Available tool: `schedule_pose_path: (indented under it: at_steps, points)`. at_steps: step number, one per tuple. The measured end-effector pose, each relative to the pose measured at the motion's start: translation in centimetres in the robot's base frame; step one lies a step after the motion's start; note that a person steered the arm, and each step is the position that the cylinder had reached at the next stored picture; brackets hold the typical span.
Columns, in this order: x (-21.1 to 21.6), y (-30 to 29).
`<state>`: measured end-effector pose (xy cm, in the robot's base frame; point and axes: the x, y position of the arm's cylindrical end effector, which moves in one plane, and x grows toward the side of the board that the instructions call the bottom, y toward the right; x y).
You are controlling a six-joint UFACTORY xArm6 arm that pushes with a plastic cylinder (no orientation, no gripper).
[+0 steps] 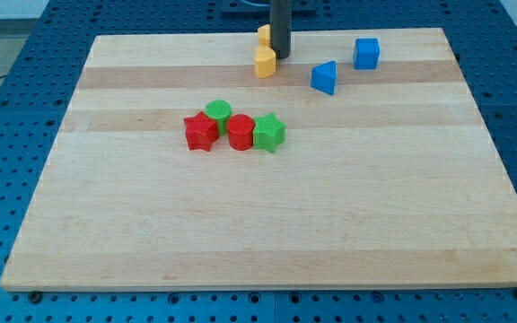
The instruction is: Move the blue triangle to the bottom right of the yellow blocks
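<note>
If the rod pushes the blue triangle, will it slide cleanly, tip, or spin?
The blue triangle sits flat and squat on the smooth wooden board, so it will probably slide rather than tip. Its angled sides suggest an off-centre push may spin it. My tip is at the yellow blocks, left of it.

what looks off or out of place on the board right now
Nothing stands out. Every block sits flat on the wooden board, none tipped or damaged. My tip is just to the right of the two yellow blocks, partly hiding the upper one; the blue triangle lies apart to the view's right.
</note>
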<state>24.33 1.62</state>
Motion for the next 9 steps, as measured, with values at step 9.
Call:
schedule_pose_path:
  at_steps: [9]
  points:
    - [8.7, 13.4]
